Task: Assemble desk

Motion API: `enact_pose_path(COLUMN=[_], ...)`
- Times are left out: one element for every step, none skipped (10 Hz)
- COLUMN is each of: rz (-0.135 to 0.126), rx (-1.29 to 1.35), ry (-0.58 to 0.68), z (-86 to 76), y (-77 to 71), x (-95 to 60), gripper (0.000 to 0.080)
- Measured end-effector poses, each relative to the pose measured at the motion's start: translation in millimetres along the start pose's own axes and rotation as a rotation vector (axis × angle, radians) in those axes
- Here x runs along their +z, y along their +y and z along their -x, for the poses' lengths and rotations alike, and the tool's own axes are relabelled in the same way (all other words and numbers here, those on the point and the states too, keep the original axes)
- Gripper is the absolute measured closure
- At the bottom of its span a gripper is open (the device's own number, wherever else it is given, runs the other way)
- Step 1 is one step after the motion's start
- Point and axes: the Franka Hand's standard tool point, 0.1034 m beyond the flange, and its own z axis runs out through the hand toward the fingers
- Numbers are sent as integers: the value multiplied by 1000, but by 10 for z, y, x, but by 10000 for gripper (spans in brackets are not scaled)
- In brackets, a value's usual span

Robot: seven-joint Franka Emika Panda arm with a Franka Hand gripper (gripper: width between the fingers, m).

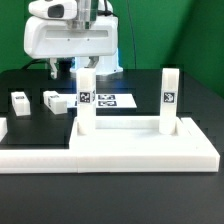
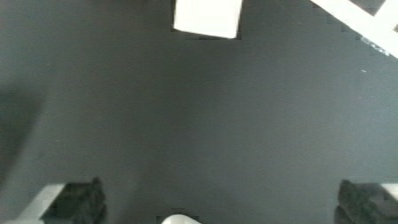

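Lying along worktop's (image 1: 30,80) front edge: desk tabletop (image 1: 140,142) carrying two upright legs (image 1: 87,100). Hovering toward back edge, gripper (image 2: 219,200) gaping wide, holding nothing. Possibly risking nudging loose leg (image 2: 205,15) askew by descending off-centre.

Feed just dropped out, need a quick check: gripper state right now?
Gripper: open wide, clamping nothing.

You have a black table (image 1: 30,82) under everything, and its matte surface also fills most of the wrist view. The marker board (image 1: 113,100) lies flat toward the table's far edge, about midway along it. A long low white rail (image 1: 40,152) runs along the near edge. Behind the far edge hangs a green backdrop (image 1: 10,30).
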Motion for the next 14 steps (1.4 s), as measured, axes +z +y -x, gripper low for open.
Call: enact_pose_path(rz=[-1,-23,-64,-73,-76,-95,-112,-117,-129,-118,-114,-115,-115,-115], rx=[2,24,112,162,164,158,157,150,141,116,107,109,109,109], ry=[-3,-39,-145,-208,-224,-278,-348,-388,-470,-531,-542,-540,-541,-541], z=[16,162,304,254,213,242,246,240,362,419,409,406,408,409], y=[7,64,60,94,111,65,39,54,89,145,165,161,161,161], x=[12,99,152,121,126,139,142,172,255,342,390,390,393,395], gripper=[151,151,151,151,151,151,151,151,151,151,151,151,151,151])
